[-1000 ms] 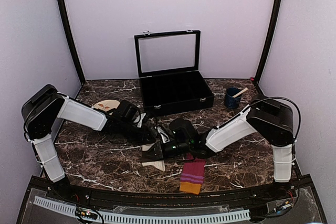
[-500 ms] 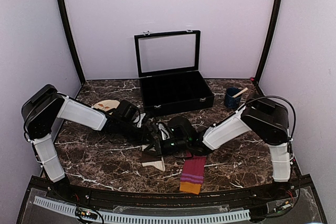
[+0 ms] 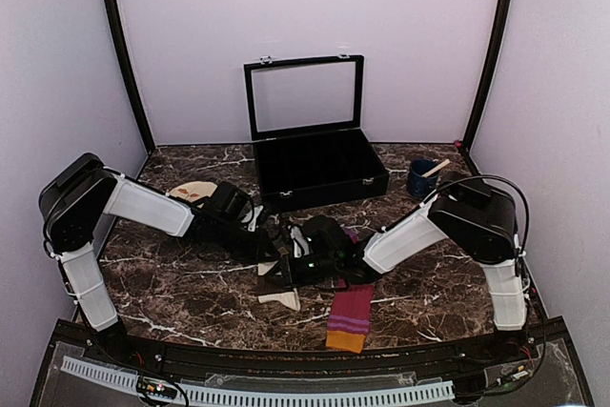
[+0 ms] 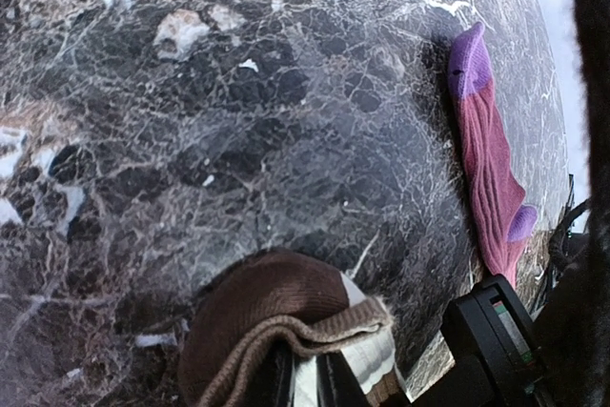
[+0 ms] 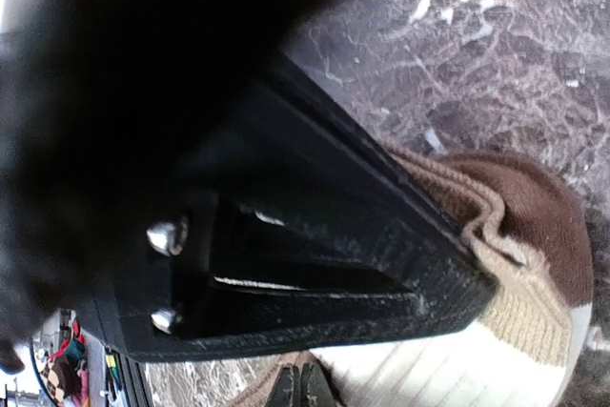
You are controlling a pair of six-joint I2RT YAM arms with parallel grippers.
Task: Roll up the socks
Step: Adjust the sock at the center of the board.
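Note:
The cream sock with brown bands [image 3: 282, 298] lies folded at the middle of the marble table, mostly hidden under both grippers. In the left wrist view its brown toe and ribbed cuff [image 4: 276, 307] bunch up, and my left gripper [image 4: 305, 374] is closing on a cream fold. My left gripper [image 3: 274, 259] and right gripper [image 3: 303, 262] meet over the sock. The right gripper [image 5: 297, 390] is shut, its tips against the cream sock [image 5: 457, 359]; I cannot tell whether fabric is pinched. The magenta-purple sock [image 3: 350, 315] with its orange cuff lies flat just to the right [image 4: 486, 169].
An open black case [image 3: 319, 167] stands at the back centre. A blue cup [image 3: 421, 178] with a wooden stick is at the back right. A beige floral disc [image 3: 193, 192] lies at the left behind my left arm. The left gripper's black finger [image 5: 315, 235] fills the right wrist view.
My right gripper has slid left, closing in on the left gripper over the cream sock. The left jaws have tightened a little on the fabric. The magenta sock has not moved.

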